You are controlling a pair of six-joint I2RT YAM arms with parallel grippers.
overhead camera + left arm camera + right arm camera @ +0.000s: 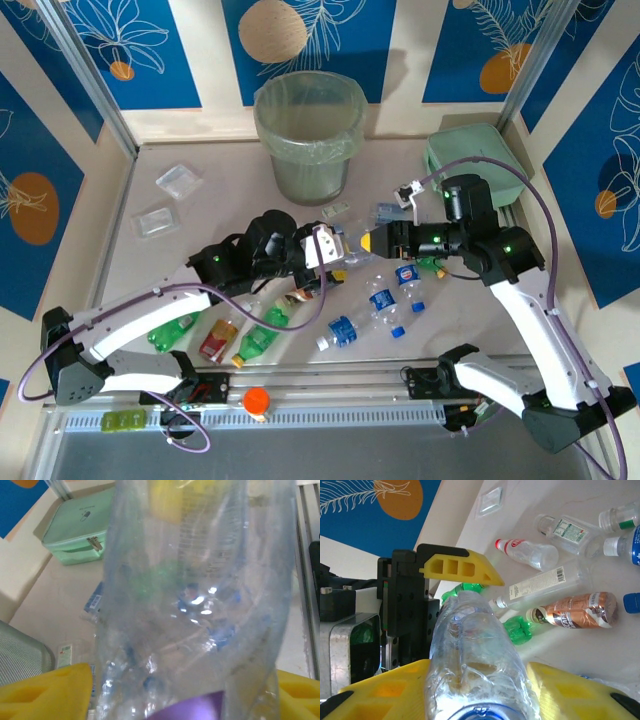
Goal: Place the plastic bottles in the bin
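The right claw (480, 685) is pressed together on a crumpled clear plastic bottle (470, 640), holding it above the middle of the table (200, 235). The left claw (185, 700) straddles the same bottle's other end, with a yellow finger (45, 692) on each side. Whether those fingers pinch the bottle or stand just off it, I cannot tell. The round pale green bin (310, 165) with its clear liner stands at the middle of the far edge, well apart from both claws. The other plastic bottles (382, 300), blue-labelled, green and red-labelled, lie scattered toward the near edge.

This looks like a hand-over, and the risk lies there. The bottle is thin, dented and slick. If the right claw lets go before the left has a firm hold, the bottle would likely drop among the bottles below and knock them about. If both claws pull at once, it may twist or squirt out sideways. A low carry could also strike the light bin's rim and tip it.
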